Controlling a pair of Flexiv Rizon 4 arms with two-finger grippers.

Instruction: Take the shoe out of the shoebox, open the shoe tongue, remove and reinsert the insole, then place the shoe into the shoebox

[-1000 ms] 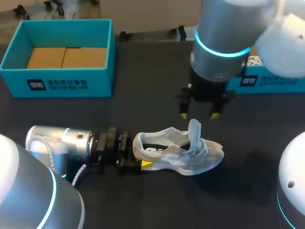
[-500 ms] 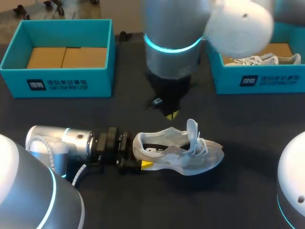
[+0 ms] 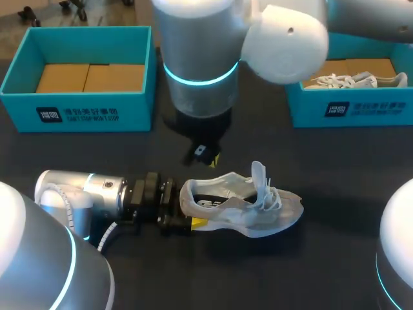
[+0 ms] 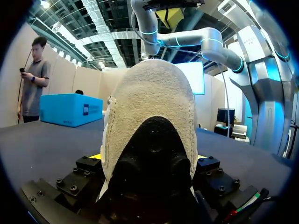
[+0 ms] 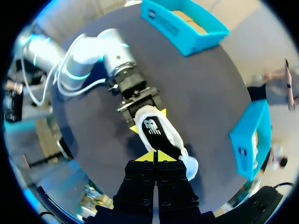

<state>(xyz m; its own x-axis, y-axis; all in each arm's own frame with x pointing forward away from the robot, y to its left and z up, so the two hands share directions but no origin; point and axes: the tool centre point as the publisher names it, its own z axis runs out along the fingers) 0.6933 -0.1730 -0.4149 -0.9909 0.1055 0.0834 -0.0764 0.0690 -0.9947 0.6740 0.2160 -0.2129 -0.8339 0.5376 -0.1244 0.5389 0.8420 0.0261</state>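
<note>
Two teal boxes: left shoebox [image 3: 97, 113] at 10 o'clock, right shoebox [image 3: 361, 111] at 2 o'clock holding a second shoe [image 3: 352, 81]. One shoe [image 3: 248, 206] lay mid-table, its heel clamped by the left gripper [image 3: 182, 213]. The right gripper [image 3: 210, 157], fingertips pressed together, hung at the shoe's 11 o'clock. Dark table [image 3: 322, 168].

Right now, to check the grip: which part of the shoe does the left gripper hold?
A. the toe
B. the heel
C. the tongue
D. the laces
B: the left gripper is shut on the heel end of the shoe, and the toe points away from it.
</note>
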